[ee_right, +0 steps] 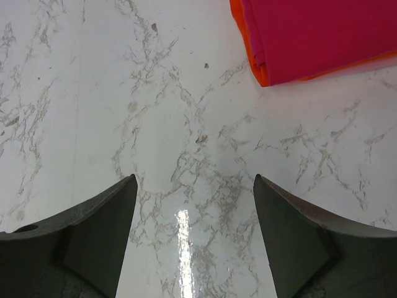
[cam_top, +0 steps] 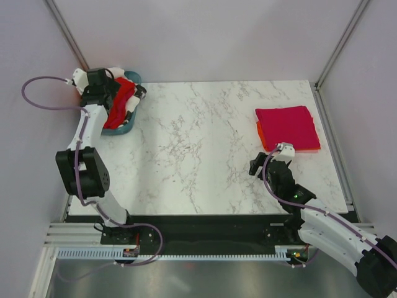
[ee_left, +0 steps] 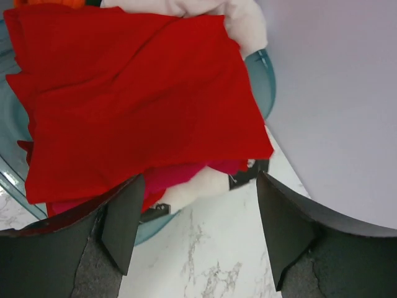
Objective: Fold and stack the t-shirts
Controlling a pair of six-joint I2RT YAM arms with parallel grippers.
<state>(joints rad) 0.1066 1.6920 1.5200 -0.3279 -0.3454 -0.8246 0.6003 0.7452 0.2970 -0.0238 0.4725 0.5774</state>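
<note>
A bright red t-shirt [ee_left: 136, 99] lies crumpled on top of the pile in the teal tub [ee_left: 265, 79] at the table's far left corner [cam_top: 121, 99]. White cloth [ee_left: 239, 18], a magenta fold [ee_left: 180, 175] and a bit of orange [ee_left: 56, 3] show around it. My left gripper [ee_left: 198, 180] hangs open at the tub's edge [cam_top: 135, 96]; the red cloth's lower hem lies below its left finger [ee_left: 124, 217]. A folded magenta t-shirt [cam_top: 287, 126] lies on a folded orange one [ee_right: 257, 68] at the right. My right gripper [ee_right: 194, 180] stands open over bare marble just in front of that stack [cam_top: 267, 162].
The marble table [cam_top: 198, 149] ends at a metal rail at the right [cam_top: 335, 149]. Grey walls close the back and both sides. The tub sits tight in the far left corner against the wall [ee_left: 335, 93].
</note>
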